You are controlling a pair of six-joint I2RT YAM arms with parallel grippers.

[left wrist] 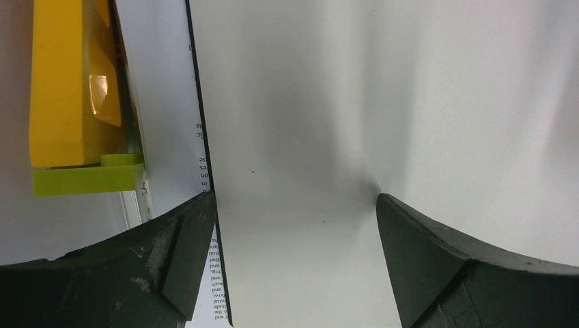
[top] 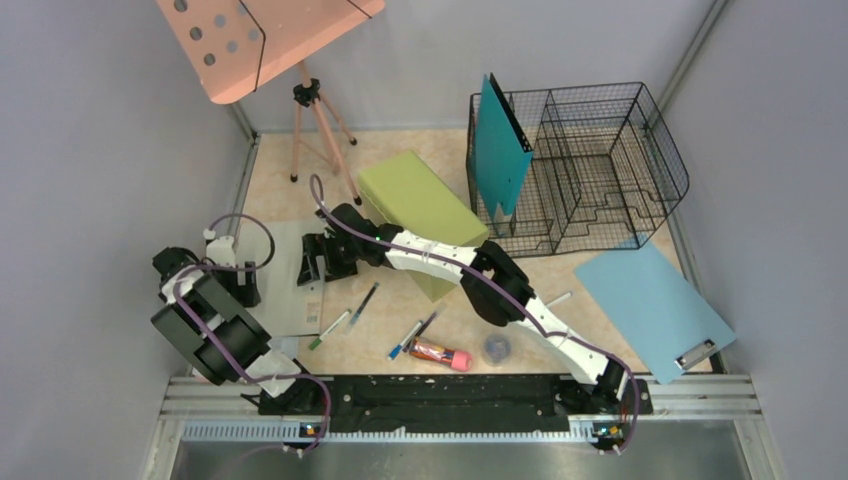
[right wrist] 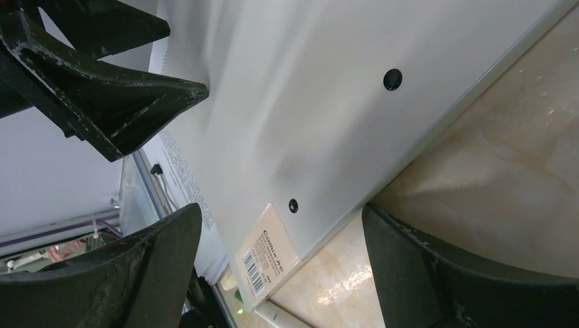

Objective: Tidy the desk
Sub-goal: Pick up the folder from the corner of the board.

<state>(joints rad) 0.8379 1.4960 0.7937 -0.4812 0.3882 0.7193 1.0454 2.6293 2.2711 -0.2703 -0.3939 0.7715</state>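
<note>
Tabletop [top: 392,300] spreads between grey walls and carries a white folder [top: 285,290] near its left edge. Left pincer [left wrist: 295,205] and right pincer [right wrist: 281,212] both hang over that folder, jaws apart, clamped on nothing.

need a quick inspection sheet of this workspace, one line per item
surface: desk, beige marble, scattered with loose items
job's things: white folder flat at left; blue clipboard flat at right; four pens, red tube and small bluish round thing near the front
clutter: olive box mid-desk
grippers: left tool open above the white folder; right tool open over the folder's edge; neither holds anything
cables: purple cables looped along both arms, no snag seen
surroundings: wire basket at back right, teal folder upright at its left side; tripod with pink perforated board at back left; grey walls
</note>
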